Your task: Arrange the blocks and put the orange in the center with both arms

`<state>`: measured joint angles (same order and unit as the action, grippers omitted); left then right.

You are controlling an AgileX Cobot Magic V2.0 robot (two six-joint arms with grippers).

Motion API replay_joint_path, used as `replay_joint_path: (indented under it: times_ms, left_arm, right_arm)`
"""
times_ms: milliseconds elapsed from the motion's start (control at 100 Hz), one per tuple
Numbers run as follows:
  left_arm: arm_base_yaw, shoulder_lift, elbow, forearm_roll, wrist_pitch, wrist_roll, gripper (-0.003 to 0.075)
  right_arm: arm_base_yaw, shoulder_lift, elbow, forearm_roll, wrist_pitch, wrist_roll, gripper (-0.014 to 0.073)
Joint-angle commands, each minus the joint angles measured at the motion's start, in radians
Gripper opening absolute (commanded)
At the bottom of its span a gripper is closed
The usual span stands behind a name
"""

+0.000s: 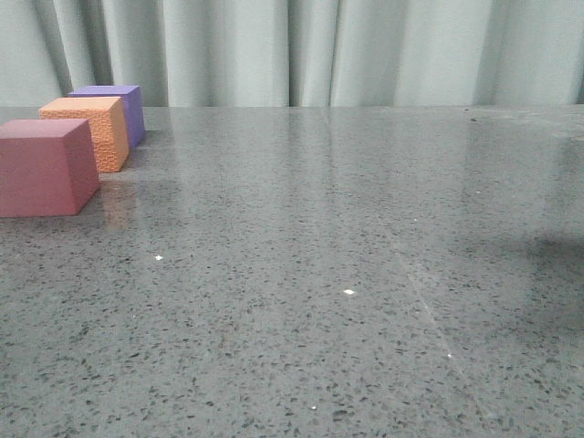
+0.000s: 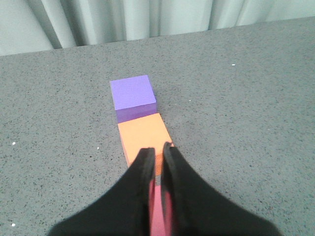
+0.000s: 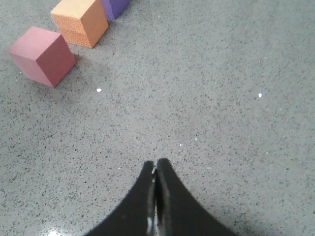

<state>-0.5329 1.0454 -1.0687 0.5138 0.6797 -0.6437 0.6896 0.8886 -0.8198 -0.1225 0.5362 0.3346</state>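
Three cubes stand in a row at the table's left. The pinkish-red cube [image 1: 44,169] is nearest, the orange cube [image 1: 87,132] is in the middle and the purple cube [image 1: 119,109] is farthest. My left gripper [image 2: 157,151] hangs above the row, over the gap between the pinkish-red cube [image 2: 160,211] and the orange cube [image 2: 142,135], with the purple cube [image 2: 132,92] beyond. Its jaws stand a thin slit apart and hold nothing. My right gripper [image 3: 156,164] is shut and empty over bare table, well away from the pinkish-red [image 3: 42,56], orange [image 3: 81,22] and purple [image 3: 115,6] cubes. Neither gripper shows in the front view.
The grey speckled table [image 1: 347,274] runs to a pale curtain [image 1: 319,50] at the back. A few small white specks [image 1: 349,292] lie on the surface.
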Motion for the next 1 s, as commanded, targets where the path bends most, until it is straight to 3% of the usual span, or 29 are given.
replay_joint_path:
  times_ms: [0, 430, 660, 990]
  left_arm:
    - [-0.008, -0.075, 0.026, 0.028, -0.115, 0.003, -0.0019]
    - [-0.008, -0.341, 0.316, 0.027, -0.324, 0.003, -0.0019]
    - [-0.008, -0.436, 0.429, -0.001, -0.393, 0.003, -0.0019]
    - [-0.008, -0.439, 0.441, -0.048, -0.391, 0.003, -0.0019]
  right_arm:
    - [-0.002, -0.029, -0.015, -0.029, -0.088, -0.010, -0.0120]
    - [-0.002, -0.242, 0.275, -0.032, -0.377, -0.010, -0.0121]
    - [-0.002, -0.293, 0.325, -0.032, -0.384, -0.010, -0.0121]
    - [-0.002, -0.291, 0.325, -0.032, -0.383, -0.010, -0.0121]
